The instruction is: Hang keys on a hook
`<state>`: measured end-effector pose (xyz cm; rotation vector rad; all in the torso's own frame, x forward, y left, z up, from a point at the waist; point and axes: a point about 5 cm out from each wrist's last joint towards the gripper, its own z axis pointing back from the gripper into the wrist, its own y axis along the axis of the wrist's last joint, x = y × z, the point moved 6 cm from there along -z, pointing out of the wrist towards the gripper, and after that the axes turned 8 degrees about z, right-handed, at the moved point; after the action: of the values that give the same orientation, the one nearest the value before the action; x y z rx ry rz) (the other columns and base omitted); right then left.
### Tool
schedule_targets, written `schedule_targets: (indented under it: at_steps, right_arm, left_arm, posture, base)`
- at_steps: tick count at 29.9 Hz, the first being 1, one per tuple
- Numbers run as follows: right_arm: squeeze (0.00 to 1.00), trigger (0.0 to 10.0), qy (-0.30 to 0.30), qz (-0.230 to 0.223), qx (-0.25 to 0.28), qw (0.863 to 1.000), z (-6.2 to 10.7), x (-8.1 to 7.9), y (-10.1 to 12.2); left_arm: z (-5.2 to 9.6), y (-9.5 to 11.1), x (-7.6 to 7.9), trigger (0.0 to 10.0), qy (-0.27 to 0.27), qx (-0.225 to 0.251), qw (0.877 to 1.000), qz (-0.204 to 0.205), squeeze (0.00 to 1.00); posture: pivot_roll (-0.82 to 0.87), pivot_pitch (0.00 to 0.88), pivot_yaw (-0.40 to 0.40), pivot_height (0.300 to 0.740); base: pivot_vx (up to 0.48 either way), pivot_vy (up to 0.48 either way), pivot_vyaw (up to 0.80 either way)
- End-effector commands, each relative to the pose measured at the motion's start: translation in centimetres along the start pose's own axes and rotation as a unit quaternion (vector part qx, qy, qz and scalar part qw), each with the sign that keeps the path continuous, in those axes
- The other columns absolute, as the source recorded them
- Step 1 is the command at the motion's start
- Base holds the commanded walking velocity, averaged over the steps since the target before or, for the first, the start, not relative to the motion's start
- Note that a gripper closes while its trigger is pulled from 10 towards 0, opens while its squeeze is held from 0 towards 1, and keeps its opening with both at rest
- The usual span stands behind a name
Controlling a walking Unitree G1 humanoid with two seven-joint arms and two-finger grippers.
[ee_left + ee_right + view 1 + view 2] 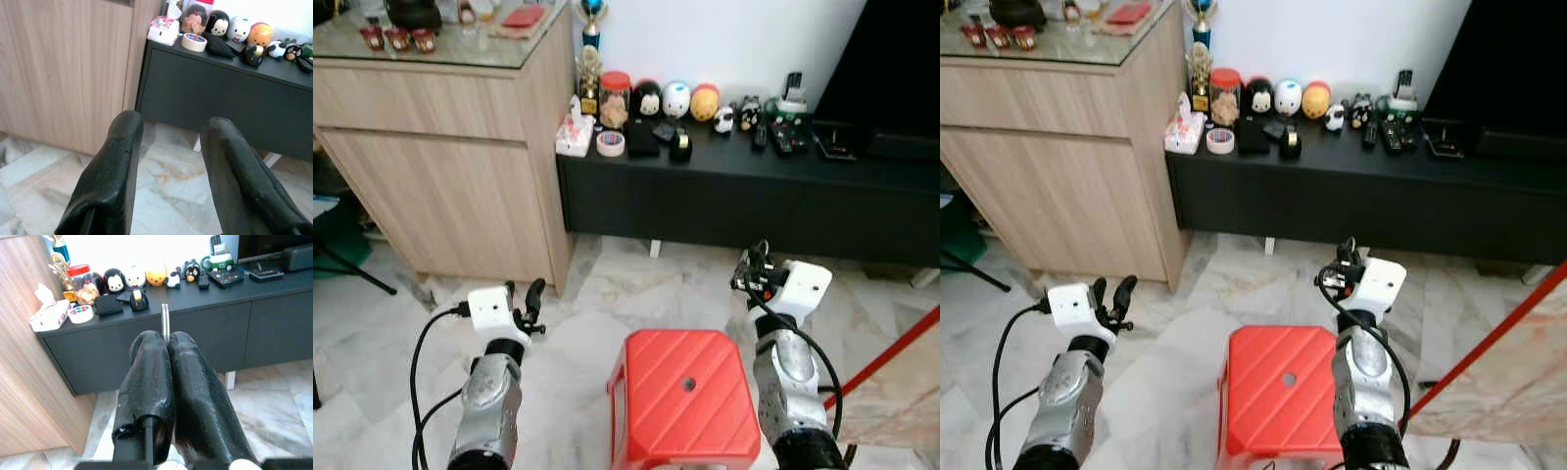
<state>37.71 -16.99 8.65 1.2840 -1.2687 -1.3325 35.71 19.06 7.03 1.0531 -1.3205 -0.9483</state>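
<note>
I've got the right gripper (166, 340) pinched closed on a thin metal key ring (165, 319), held edge-on above the far right corner of the red stool (685, 397) (I can't make out any keys hanging from it). Left gripper (171, 132) is up on the left over the marble floor (587, 304), its 2 fingers spread apart with nothing between them. Far side: black low cabinet (724, 196) carrying plush toys (676, 100) and a tape roll (611, 143), wooden sideboard (440, 166) at far left.
</note>
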Motion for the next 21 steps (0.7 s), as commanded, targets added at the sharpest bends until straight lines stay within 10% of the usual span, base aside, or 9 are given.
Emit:
schedule_targets:
  at_steps: [1, 21]
  right_arm:
    - [0.0, 10.0, -0.005, -0.003, 0.009, 1.0, 0.0, 0.2, 0.6]
    - [0.0, 10.0, 0.004, -0.006, -0.013, 1.0, 0.5, -0.6, -0.5]
  left_arm:
    - [0.3, -0.6, 0.1, 10.0, -0.003, -0.009, 1.0, 0.005, 0.0]
    - [0.7, -0.6, -0.1, 10.0, -0.005, -0.012, 1.0, 0.005, 0.0]
  posture:
    - [0.08, 0.0, -0.085, 0.74]
    - [0.09, 0.025, -0.078, 0.74]
  base:
    - [0.0, 0.0, 0.0]
    - [-0.111, 0.0, 0.0]
